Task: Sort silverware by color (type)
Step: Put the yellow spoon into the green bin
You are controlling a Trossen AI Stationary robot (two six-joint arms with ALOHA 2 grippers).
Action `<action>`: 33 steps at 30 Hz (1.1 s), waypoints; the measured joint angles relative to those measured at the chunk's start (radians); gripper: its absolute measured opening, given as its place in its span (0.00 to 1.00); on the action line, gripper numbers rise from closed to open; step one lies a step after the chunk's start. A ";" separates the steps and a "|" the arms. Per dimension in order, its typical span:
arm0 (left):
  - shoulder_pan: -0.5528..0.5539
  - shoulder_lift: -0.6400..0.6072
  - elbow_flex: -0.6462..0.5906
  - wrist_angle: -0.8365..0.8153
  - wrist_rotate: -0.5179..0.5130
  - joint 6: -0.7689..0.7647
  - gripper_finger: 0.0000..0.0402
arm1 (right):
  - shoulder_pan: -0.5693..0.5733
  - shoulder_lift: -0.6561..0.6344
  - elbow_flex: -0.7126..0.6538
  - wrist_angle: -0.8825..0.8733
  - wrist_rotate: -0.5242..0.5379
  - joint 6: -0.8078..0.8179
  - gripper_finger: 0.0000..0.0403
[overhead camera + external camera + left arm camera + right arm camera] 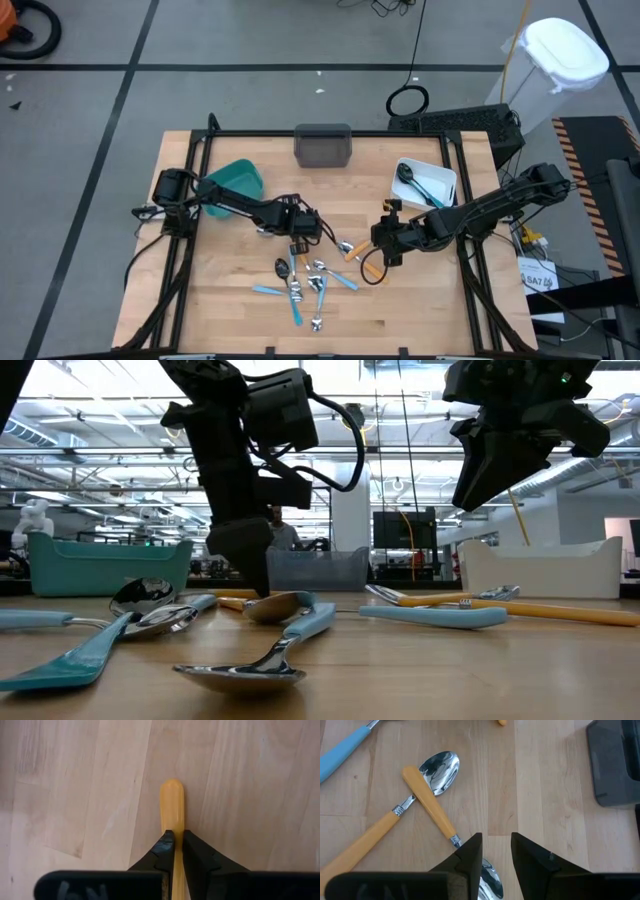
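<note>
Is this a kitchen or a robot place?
Probably a robot lab or workshop, not a kitchen. Two robot arms work at a wooden table, cables lie on the floor, and the low view shows a big hall with equipment racks behind.

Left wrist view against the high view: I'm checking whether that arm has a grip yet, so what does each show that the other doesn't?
Only the left wrist view shows the left gripper with its fingers closed on an orange handle lying on bare wood.

Only the high view shows the setting: the teal bin, grey bin and white bin, the scattered blue-handled silverware, and the right gripper beside it.

Both show the left gripper low over the wooden table, at the edge of the pile.
</note>
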 joint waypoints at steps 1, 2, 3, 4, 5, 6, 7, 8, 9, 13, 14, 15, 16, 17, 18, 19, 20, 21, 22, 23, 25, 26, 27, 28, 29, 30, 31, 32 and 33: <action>0.000 0.000 0.000 -0.001 0.000 0.000 0.07 | 0.000 0.000 0.000 0.000 0.000 0.000 0.24; 0.000 0.000 0.000 -0.001 0.000 0.000 0.07 | 0.000 0.000 0.000 0.000 0.000 0.000 0.24; 0.000 0.000 0.000 -0.001 0.000 0.000 0.07 | 0.000 0.000 0.000 0.000 0.000 0.000 0.24; 0.000 0.000 0.000 -0.001 0.000 0.000 0.07 | 0.000 0.000 0.000 0.000 0.000 0.000 0.24; 0.000 0.000 0.000 -0.001 0.000 0.000 0.07 | 0.000 0.000 0.000 0.000 0.000 0.000 0.24; 0.000 0.000 0.000 -0.001 0.000 0.000 0.07 | 0.000 0.000 0.000 0.000 0.000 0.000 0.24; 0.000 0.000 0.000 -0.001 0.000 0.000 0.07 | 0.000 0.000 0.000 0.000 0.000 0.000 0.24; 0.000 0.000 0.000 -0.001 0.000 0.000 0.07 | 0.000 0.000 0.000 0.000 0.000 0.000 0.24; 0.000 0.000 0.000 -0.001 0.000 0.002 0.07 | 0.000 0.000 0.000 0.000 0.000 0.000 0.24; 0.000 -0.001 0.000 -0.001 0.001 0.021 0.06 | 0.000 0.000 0.000 0.000 0.000 0.000 0.24; -0.001 -0.001 0.000 -0.002 0.004 0.021 0.05 | 0.000 0.000 0.000 0.000 0.000 0.000 0.24; -0.001 -0.001 0.000 -0.002 0.008 0.020 0.04 | 0.000 0.000 0.000 0.000 0.000 0.000 0.24; -0.001 -0.001 0.000 -0.001 0.009 0.014 0.03 | 0.000 0.000 0.000 0.000 0.000 0.000 0.24; -0.001 -0.002 0.000 -0.001 0.008 0.001 0.03 | 0.000 0.000 0.000 0.000 0.000 0.000 0.24; -0.001 -0.002 0.000 -0.001 0.008 -0.014 0.03 | 0.000 0.000 0.000 0.000 0.000 0.000 0.24; -0.001 -0.002 0.000 -0.002 0.008 -0.028 0.02 | 0.000 0.000 0.000 0.000 0.000 0.000 0.24; -0.001 -0.002 0.000 -0.002 0.009 -0.041 0.02 | 0.000 0.000 0.000 0.000 0.000 0.000 0.24; -0.001 -0.002 0.000 -0.002 0.010 -0.051 0.02 | 0.000 0.000 0.000 0.000 0.000 0.000 0.24; -0.001 -0.002 0.000 -0.002 0.010 -0.064 0.02 | 0.000 0.000 0.000 0.000 0.000 0.000 0.24; 0.000 -0.002 0.000 -0.002 0.010 -0.075 0.03 | 0.000 0.000 0.000 0.000 0.000 0.000 0.24; 0.004 -0.009 0.000 -0.005 0.014 -0.087 0.05 | 0.000 0.000 0.000 0.000 0.000 0.000 0.24; 0.004 -0.015 -0.001 -0.009 0.021 -0.092 0.06 | 0.000 0.000 0.000 0.000 0.000 0.000 0.24; 0.004 -0.022 -0.002 -0.014 0.025 -0.098 0.09 | 0.000 0.000 0.000 0.000 0.000 0.000 0.24; 0.004 -0.029 -0.003 -0.017 0.026 -0.101 0.11 | 0.000 0.000 0.000 0.000 0.000 0.000 0.24; 0.002 -0.038 -0.003 -0.018 0.027 -0.106 0.14 | 0.000 0.000 0.000 0.000 0.000 0.000 0.24; 0.000 -0.052 -0.003 -0.023 0.027 -0.109 0.16 | 0.000 0.000 0.000 0.000 0.000 0.000 0.24; -0.001 -0.066 -0.003 -0.033 0.026 -0.115 0.19 | 0.000 0.000 0.000 0.000 0.000 0.000 0.24; -0.002 -0.076 -0.002 -0.045 0.026 -0.120 0.22 | 0.000 0.000 0.000 -0.001 0.000 0.000 0.24; -0.002 -0.083 -0.001 -0.057 0.026 -0.121 0.26 | 0.000 0.000 0.000 -0.003 0.000 0.000 0.24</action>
